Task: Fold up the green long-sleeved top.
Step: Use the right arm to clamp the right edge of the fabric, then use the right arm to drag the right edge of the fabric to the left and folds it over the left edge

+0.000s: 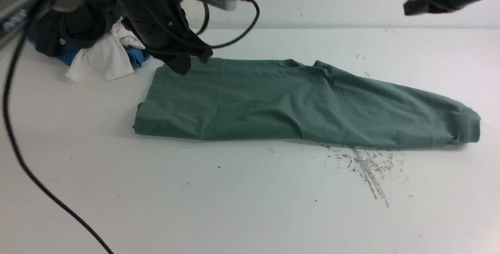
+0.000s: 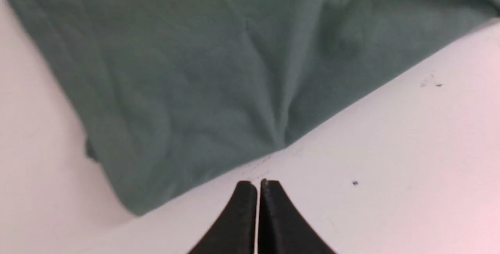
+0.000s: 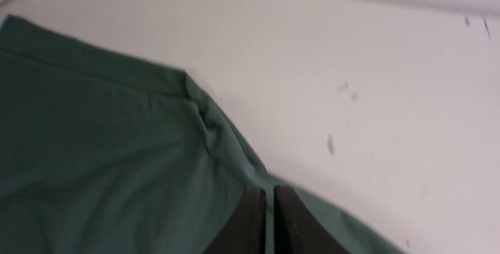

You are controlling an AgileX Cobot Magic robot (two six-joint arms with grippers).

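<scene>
Green top (image 1: pixel 273 101) flat on the white worktop (image 1: pixel 250 207), mid-frame in the front view. Lying as a long strip: body part to the left, sleeve running right, ribbed cuff (image 1: pixel 466 127) at the far right end. No logo or neck on show.

Progress, judged: partly done. Looks already halved lengthwise, edges fairly neat. Left to do: sleeve brought in over the body, then crosswise folds to a compact packet.

Left gripper (image 1: pixel 191 60) closed tight, nothing in it, hanging above the far left corner of the top. Right gripper (image 1: pixel 414 6) raised high on the right, blurred, well apart from the cloth. Jaws all but together with only a thin slit, nothing held.

Front view only: full outline, cuff, pile of dark, white and blue clothes (image 1: pixel 97 50) back left, black cable (image 1: pixel 15 148), grey scuff marks (image 1: pixel 367 168) near the front edge of the sleeve.

Left wrist view only: left gripper tips over bare worktop just off an edge of the top, creases close up.

Right wrist and front views: hem line and bunched fold at the sleeve joint. Right wrist view only: green cloth behind the right gripper tips. No cuff in either wrist view.
</scene>
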